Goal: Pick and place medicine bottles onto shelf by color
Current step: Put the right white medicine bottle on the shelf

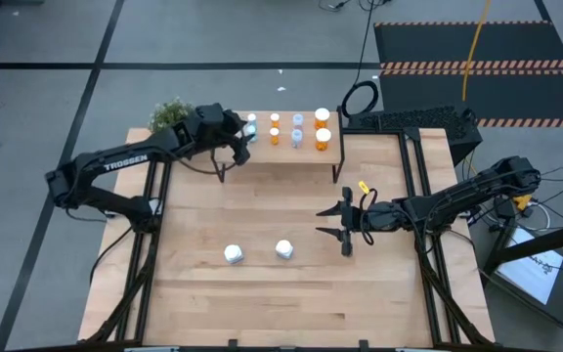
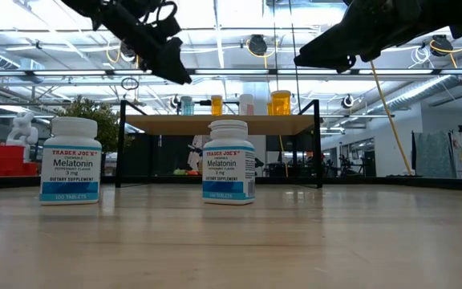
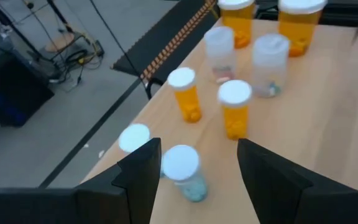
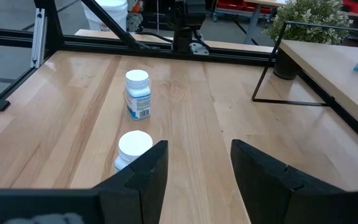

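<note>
The shelf [image 1: 291,154] stands at the table's far edge and carries several orange [image 3: 234,107], pale [image 3: 270,57] and blue-tinted bottles. My left gripper [image 1: 247,137] is open over the shelf's left end. Its fingers stand on either side of a small pale blue bottle [image 3: 183,173], which stands upright on the shelf, close to one finger. Another white-capped bottle [image 3: 134,137] stands just beyond it. My right gripper [image 1: 343,223] is open and empty above the table's middle right. Two white bottles [image 1: 234,254] [image 1: 283,249] stand upright on the table, left of it.
A potted plant [image 1: 169,115] stands at the shelf's left end and a black keyboard [image 1: 409,119] at the table's far right. The shelf's black legs [image 4: 272,62] reach down to the table. Bare wood [image 1: 291,303] lies near the table's front edge.
</note>
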You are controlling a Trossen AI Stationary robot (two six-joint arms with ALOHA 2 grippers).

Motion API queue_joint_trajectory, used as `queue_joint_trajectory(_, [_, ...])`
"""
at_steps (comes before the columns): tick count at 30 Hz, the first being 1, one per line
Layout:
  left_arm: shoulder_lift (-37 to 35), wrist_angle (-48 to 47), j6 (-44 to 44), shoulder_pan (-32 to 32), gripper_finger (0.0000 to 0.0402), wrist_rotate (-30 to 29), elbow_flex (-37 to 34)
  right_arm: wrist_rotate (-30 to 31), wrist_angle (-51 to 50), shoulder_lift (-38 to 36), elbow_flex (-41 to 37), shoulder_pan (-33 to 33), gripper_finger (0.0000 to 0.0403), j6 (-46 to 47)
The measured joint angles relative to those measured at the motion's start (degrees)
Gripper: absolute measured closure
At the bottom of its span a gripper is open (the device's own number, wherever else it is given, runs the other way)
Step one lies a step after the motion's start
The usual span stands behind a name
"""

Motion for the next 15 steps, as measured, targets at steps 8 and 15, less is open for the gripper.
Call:
queue_joint_trajectory(8, [-5.9,-2.3,-0.9,-3.7,0.0188,0.0,0.0,0.0,-0.3,0.0,0.0,0.0,0.0234,0.4])
queue_joint_trajectory(15, [-11.5,-7.6,-3.2,-8.6,0.0188,-2.8,0.0,0.0,-0.4,0.0,0.0,0.0,0.0234,1.8])
